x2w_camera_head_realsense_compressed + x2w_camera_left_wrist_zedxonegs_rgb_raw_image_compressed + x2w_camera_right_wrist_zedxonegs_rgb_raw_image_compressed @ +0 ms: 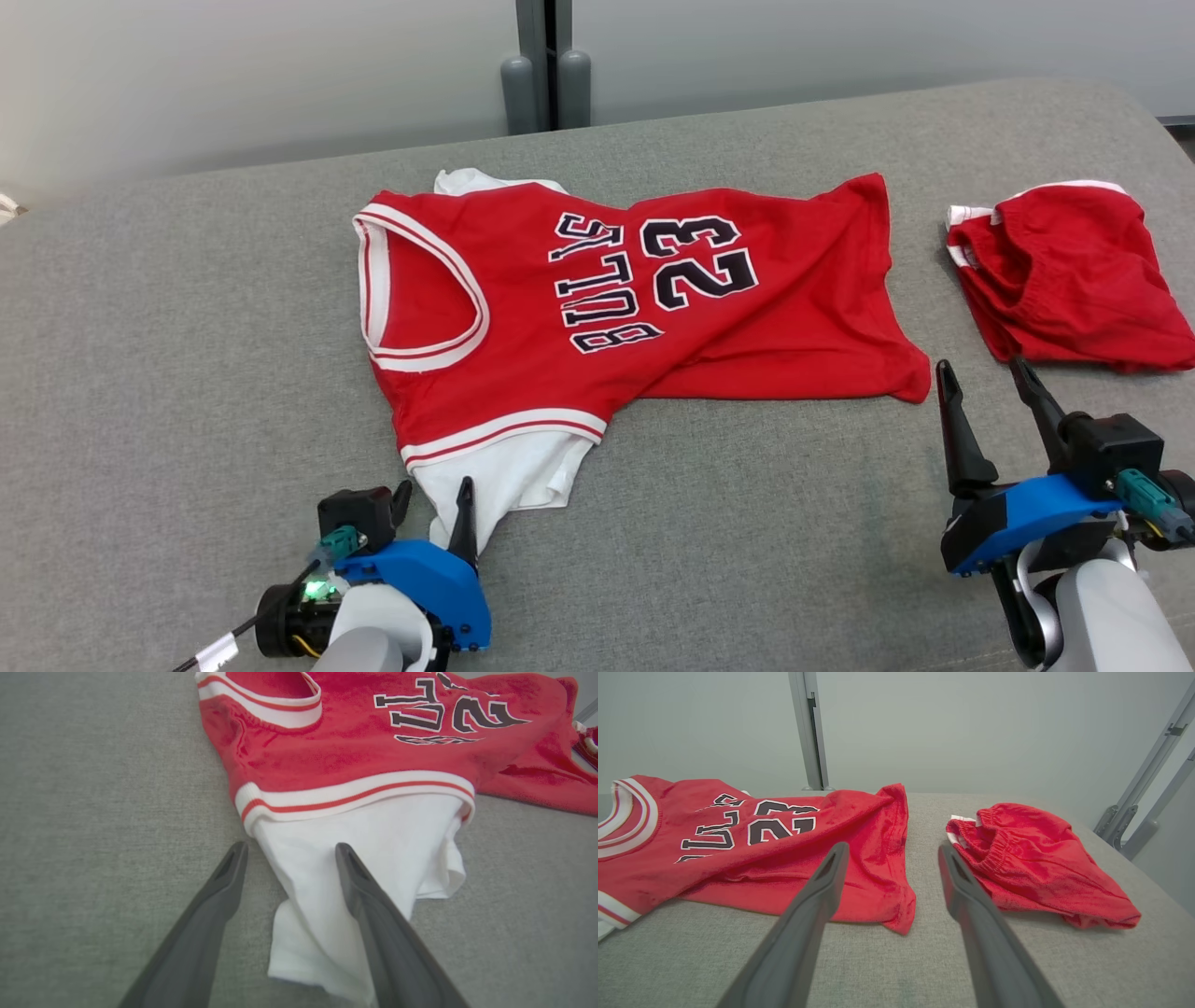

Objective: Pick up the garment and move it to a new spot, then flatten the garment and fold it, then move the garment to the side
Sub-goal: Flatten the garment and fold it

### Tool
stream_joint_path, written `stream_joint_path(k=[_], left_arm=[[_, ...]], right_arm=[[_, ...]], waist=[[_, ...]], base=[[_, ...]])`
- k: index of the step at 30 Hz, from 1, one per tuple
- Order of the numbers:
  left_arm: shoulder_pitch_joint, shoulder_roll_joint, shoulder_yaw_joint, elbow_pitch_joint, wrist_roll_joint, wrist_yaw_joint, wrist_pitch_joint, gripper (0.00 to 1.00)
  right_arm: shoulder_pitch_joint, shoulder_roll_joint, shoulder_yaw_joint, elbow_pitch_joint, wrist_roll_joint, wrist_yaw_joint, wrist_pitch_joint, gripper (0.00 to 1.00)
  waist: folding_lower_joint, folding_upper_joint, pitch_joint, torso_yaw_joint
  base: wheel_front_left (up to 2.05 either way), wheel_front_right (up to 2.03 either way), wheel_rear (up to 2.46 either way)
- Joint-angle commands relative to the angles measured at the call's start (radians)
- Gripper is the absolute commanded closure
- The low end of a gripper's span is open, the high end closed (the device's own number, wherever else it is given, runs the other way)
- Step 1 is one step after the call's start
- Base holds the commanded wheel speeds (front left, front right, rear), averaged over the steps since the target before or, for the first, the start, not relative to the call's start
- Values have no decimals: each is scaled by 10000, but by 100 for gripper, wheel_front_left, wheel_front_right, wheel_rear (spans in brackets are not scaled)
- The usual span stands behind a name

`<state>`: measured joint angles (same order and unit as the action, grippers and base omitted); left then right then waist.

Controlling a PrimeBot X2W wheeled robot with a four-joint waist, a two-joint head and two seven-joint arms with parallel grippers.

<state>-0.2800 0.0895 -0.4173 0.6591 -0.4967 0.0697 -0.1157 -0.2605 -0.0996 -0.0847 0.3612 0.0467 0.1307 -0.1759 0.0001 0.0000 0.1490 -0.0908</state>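
Head view takes in the whole layout: the garment (597, 299), a red jersey lettered BULLS 23 with a white sleeve (504, 476) poking out of its near armhole, lies spread across the middle of the grey padded surface (187, 373), neckline left and hem right, while crumpled red shorts (1064, 271) sit apart at the far right, cut off by the picture's edge. At the sleeve's near tip the left gripper (434, 487) stands wide open, holding nothing; the right gripper (982, 366) is equally wide and empty, near the hem's right corner and just short of the shorts. Left wrist view adds what the head camera cannot resolve: one finger (364, 891) lies over the white cloth, the other over bare padding, with the sleeve's edge between them; whether either touches the fabric cannot be told. Right wrist view shows the strip of padding between hem and shorts, and the shorts' gathered waistband. A scrap of white past the garment's far shoulder is mostly hidden.
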Motion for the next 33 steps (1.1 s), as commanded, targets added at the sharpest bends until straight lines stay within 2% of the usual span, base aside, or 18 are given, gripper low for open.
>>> stream_joint_path(k=[1,3,4,5,6,12,17,24,33], left_arm=[[-256,11,60,128,-42,-34,-14,0],[-490,23,86,470,-98,-70,-2,0],[-605,15,86,624,-126,-100,1,50],[-727,4,87,713,-144,-181,-84,62],[-843,-6,84,780,-126,-230,-186,100],[-1117,-44,-22,517,86,-444,-1058,100],[-793,73,-63,-692,400,-335,-1388,100],[184,562,-75,-3565,893,188,-1443,100],[1417,1280,-160,-6617,1254,947,-566,100]], right_arm=[[180,34,-3,-113,-3,2,52,0],[248,53,-6,-236,-1,2,65,0],[289,61,-20,-299,-13,2,65,0],[329,73,-61,-355,-16,2,57,0],[355,79,-110,-401,-15,2,51,0],[763,169,-557,-555,-45,2,-44,0],[1130,263,-930,-601,-69,2,-58,0],[1422,385,-1198,-510,-103,2,-73,0],[1461,454,-1248,-486,-96,2,-98,0]], waist=[[-1,0,27,-39],[-1,0,93,-133],[-1,0,121,-172],[-1,0,144,-204],[-1,0,161,-230],[-1,0,124,-206],[-1,0,-72,-9],[-1,0,-375,324],[-1,0,-490,513]], base=[[0,0,0],[0,0,0],[0,0,0],[0,0,0],[0,0,0],[0,0,0],[0,0,0],[0,0,0],[0,0,0]])
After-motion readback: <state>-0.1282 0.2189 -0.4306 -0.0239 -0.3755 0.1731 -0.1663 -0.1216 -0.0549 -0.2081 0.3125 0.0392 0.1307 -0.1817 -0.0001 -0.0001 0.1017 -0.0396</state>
